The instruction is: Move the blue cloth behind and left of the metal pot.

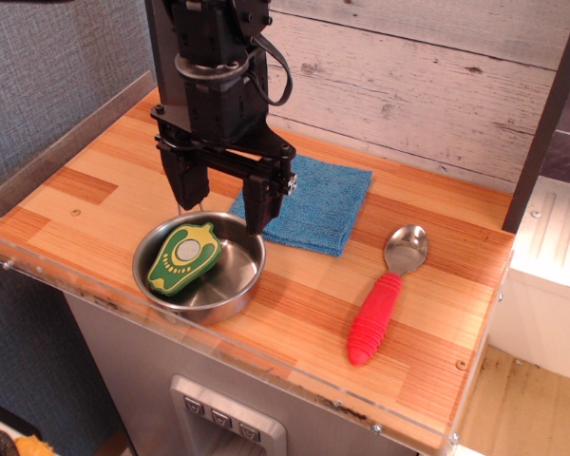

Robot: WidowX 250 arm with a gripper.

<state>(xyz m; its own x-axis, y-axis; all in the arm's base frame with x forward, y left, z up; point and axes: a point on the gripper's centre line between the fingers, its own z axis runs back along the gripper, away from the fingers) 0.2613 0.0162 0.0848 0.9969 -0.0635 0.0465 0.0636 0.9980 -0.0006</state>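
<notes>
The cloth (309, 203) is laid flat near the back edge of the table (95, 190), at about its middle. Its sides are turned a little against the table edges, one corner pointing to the front. The pot (201, 269) is placed at the front left edge, with a green toy (180, 258) inside. The gripper (223, 204) is held spread and empty over the pot's back rim. A spoon (388, 290) is seen to the right, its red handle pointing to the front edge.

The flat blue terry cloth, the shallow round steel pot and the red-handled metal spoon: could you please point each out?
Blue terry cloth (315, 204), main view, centre of its exposed surface.
Steel pot (230, 274), main view, bare inner floor.
Red-handled spoon (374, 318), main view, mid-handle.
</notes>
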